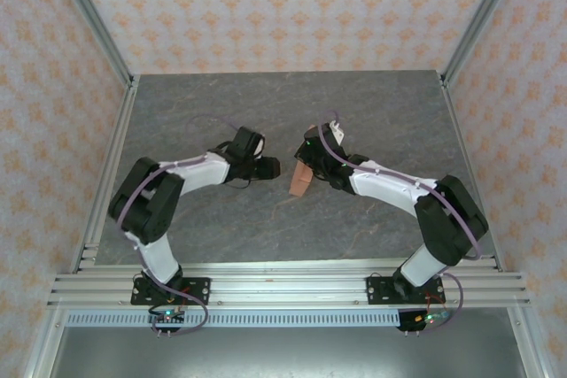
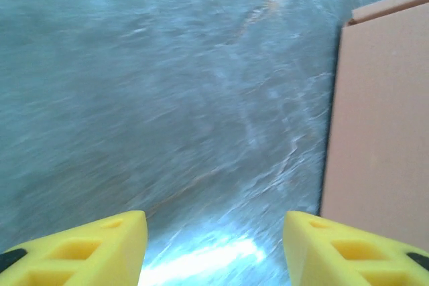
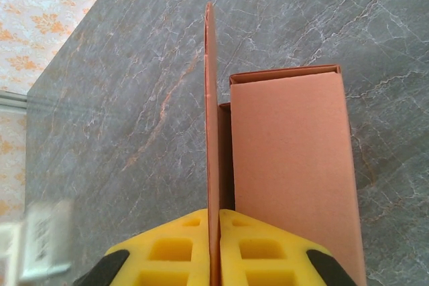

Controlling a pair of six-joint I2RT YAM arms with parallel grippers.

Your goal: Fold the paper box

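One paper box (image 3: 288, 165), clamped by the right end effector (image 3: 213, 216).

Bright even light; left wrist view blurred, glare on table (image 2: 201, 252); rest sharp.

A lab booth: aluminium-framed patterned walls (image 1: 283, 6) around a marbled table (image 1: 283, 104).

paper box (image 1: 301, 181) blocks centre, table (image 1: 221, 104) open behind
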